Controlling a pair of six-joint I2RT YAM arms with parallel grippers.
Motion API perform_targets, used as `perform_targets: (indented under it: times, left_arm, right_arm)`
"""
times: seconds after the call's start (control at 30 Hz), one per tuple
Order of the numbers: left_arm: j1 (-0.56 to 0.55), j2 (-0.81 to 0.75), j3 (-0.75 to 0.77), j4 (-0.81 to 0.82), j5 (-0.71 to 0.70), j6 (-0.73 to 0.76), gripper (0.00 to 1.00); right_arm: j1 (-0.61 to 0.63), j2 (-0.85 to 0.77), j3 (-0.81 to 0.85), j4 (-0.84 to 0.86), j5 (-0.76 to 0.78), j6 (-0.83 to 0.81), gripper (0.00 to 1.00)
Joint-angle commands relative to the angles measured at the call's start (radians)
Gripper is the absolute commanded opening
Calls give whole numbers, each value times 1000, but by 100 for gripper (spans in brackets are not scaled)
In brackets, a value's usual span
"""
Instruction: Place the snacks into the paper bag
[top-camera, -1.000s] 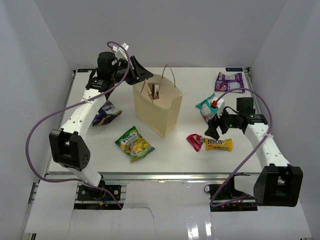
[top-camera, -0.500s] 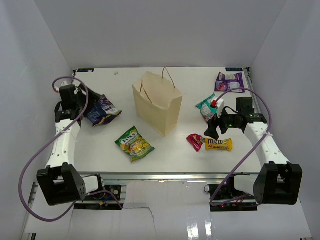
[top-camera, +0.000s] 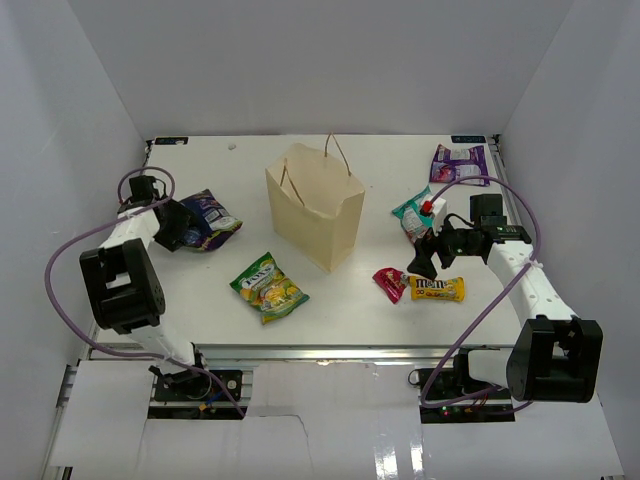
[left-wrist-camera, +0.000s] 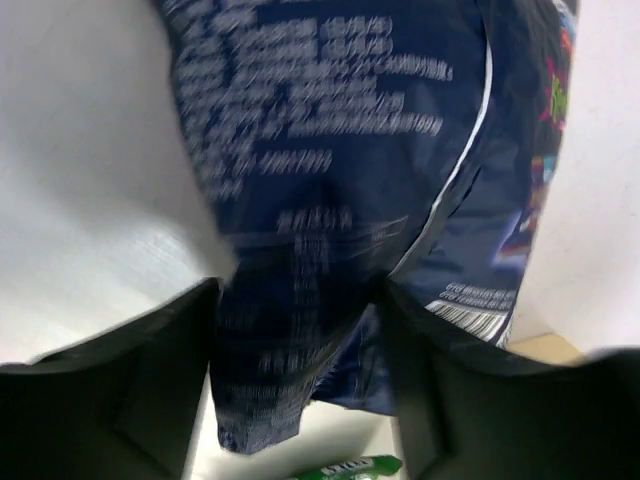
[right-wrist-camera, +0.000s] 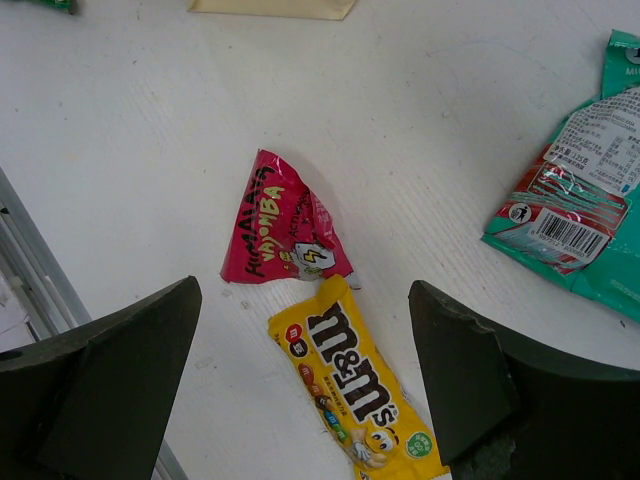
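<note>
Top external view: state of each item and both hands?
paper bag: upright, mouth open
dark blue packet: between left hand's fingers
left hand: astride it, grip unclear
M&M's packet: flat on table
red-pink packet: on table, touching M&M's packet
green-yellow packet: flat on table
teal packet: on table
purple-white packet: on table
right hand: open, empty, above the M&M's packet

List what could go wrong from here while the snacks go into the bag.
1. The left gripper straddles the glossy blue packet near one end; it could slip out on the lift.
2. The paper bag stands free, string handles above its mouth; an arm or packet could snag them or tip it.
3. The open right gripper hangs over the red packet and M&M's packet, which touch; it may catch both.
</note>
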Motion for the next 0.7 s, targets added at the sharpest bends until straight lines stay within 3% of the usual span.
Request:
perform_targets:
  times: [0.0,0.1,0.13,0.23,0.37,0.43,0.53,0.6,0.63,0.67]
  left_arm:
    - [7,67,66,0,-1,76,67]
    - [7,54,72,33,67,105,46]
    - [7,40,66,43,106,111,32]
    - [5,-54,19,95,191,163,16]
    - [5,-230,-77,178,317,189,1]
    - [5,-332,-109,183,366,151,0]
    - [5,-463,-141,137,415,70,0]
    - [5,-520,-159,104,430,36,0]
    - [5,-548,-166,88,437,10,0]
    - [5,-602,-172,48,441,1,0]
  right_arm:
    - [-2,4,24,13,-17,-8,90]
    - [-2,6,43,-10,-26,-26,90]
    - [-2,4,49,-26,-58,-64,90]
    - [-2,1,101,-146,-185,-176,91]
    - [4,4,204,-383,-352,-526,92]
    - [31,6,274,-500,-392,-629,92]
    - [198,-8,363,-539,-359,-730,93]
    - [298,-46,392,-484,-311,-694,92]
    - [408,-63,391,-437,-238,-654,91]
    - [465,-111,379,-266,-189,-596,92]
